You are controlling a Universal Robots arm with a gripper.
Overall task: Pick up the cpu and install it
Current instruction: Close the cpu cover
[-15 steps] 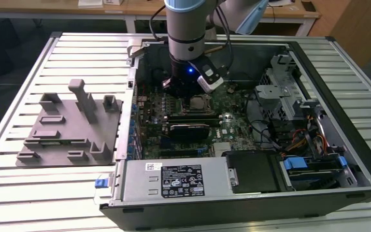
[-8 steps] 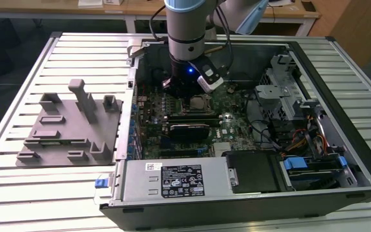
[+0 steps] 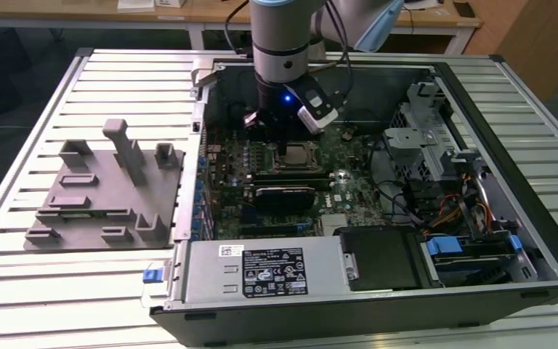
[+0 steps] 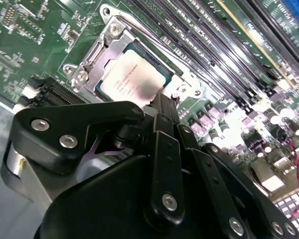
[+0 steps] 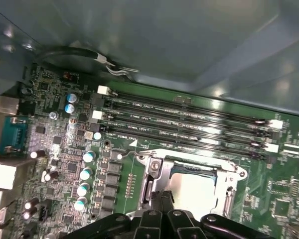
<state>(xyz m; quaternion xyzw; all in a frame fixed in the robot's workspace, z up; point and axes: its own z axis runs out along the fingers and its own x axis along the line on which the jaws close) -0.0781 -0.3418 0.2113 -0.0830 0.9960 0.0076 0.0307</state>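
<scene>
Inside the open black computer case (image 3: pixel 259 325), my black gripper (image 4: pixel 165 102) hangs with its fingers pressed together, tips at the edge of the small square silvery cpu (image 4: pixel 134 79). The chip lies within the silver metal socket frame (image 4: pixel 97 55) on the green motherboard (image 4: pixel 40 30). Whether I touch it, I cannot tell. If it sits askew, pushing down could bend the socket pins.
</scene>
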